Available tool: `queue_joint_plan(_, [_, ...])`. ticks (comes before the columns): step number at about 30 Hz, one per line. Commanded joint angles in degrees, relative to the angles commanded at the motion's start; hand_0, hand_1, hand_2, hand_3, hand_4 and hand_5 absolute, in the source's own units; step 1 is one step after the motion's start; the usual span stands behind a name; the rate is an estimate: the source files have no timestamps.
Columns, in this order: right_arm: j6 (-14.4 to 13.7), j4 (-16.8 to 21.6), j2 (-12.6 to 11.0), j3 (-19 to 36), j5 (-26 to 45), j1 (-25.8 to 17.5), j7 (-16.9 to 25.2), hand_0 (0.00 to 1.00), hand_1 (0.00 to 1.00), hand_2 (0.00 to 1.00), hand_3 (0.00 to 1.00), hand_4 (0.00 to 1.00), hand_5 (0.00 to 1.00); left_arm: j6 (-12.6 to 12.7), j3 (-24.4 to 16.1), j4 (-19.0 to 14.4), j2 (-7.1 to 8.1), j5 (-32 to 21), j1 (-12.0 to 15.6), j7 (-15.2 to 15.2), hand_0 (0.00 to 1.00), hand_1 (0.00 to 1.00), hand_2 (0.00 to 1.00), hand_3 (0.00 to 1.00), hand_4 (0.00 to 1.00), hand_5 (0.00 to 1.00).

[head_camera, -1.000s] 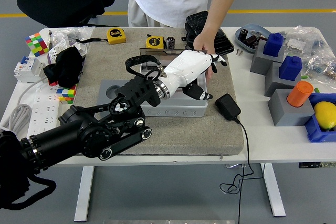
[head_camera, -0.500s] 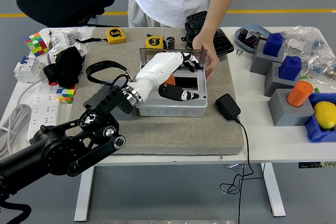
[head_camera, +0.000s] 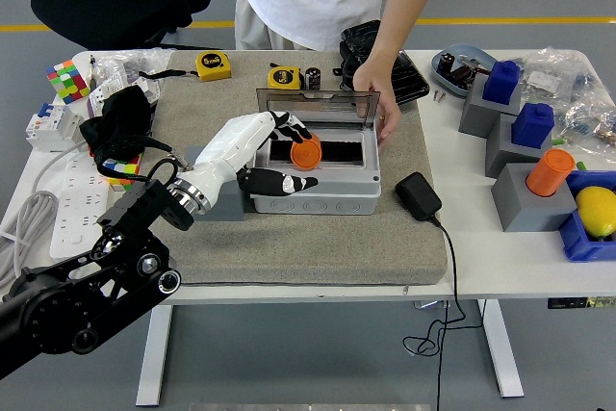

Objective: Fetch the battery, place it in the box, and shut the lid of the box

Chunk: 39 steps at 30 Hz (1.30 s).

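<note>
White surface (head_camera: pixel 500 276) w/ grey mat (head_camera: pixel 318 247). Box (head_camera: pixel 318 180) sits on the mat, clear lid (head_camera: pixel 313 103) raised, a person's hand (head_camera: pixel 371 93) at its far right corner. Orange battery (head_camera: pixel 305 153) stands on end inside the box, at left. Left robot hand (head_camera: pixel 265 146) fingers spread, holding nothing, over the box's left end. Step: placing not yet done; lid closing remains. Next calls for laying the battery down flat in the box. Lid hinge hidden; right arm not visible.

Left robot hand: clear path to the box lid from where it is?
Probably not yet. The left robot hand sits at the box's left end, but the upright lid is held by a person's hand.
</note>
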Motion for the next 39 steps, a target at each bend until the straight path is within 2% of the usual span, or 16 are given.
queue_joint_plan(5, [-0.03,0.01,-0.02,0.01,0.02,-0.07,0.08,0.500,0.614,0.659,0.575,0.959,0.512,0.09,0.16,0.21,-0.65,-0.57,0.02,0.23,0.513,0.643,0.607,0.624,0.949,0.325])
queue_joint_plan(14, [0.03,-0.02,0.07,-0.27,0.24,-0.41,0.05,0.500,0.614,0.659,0.575,0.959,0.512,-0.33,1.54,4.66,-3.47,-1.06,-0.94,0.69,0.511,0.644,0.610,0.627,0.946,0.327])
queue_joint_plan(26, [-0.07,0.12,0.15,-0.15,0.05,-0.26,0.12,0.500,0.614,0.659,0.576,0.960,0.512,0.73,2.54,8.11,-8.18,-3.88,-4.05,-0.91,0.509,0.637,0.614,0.629,0.945,0.337])
queue_joint_plan(34, [-0.04,0.22,0.18,-0.46,0.04,-0.24,0.13,0.500,0.614,0.659,0.576,0.960,0.512,0.68,4.24,11.46,-11.48,-8.13,-6.31,-1.47,0.494,0.636,0.620,0.636,0.942,0.341])
queue_joint_plan(39, [-0.04,0.29,0.23,-0.65,0.06,-0.14,0.17,0.500,0.614,0.659,0.576,0.960,0.512,0.91,5.70,13.50,-13.66,-11.56,-8.20,-2.90,0.494,0.636,0.620,0.636,0.942,0.341])
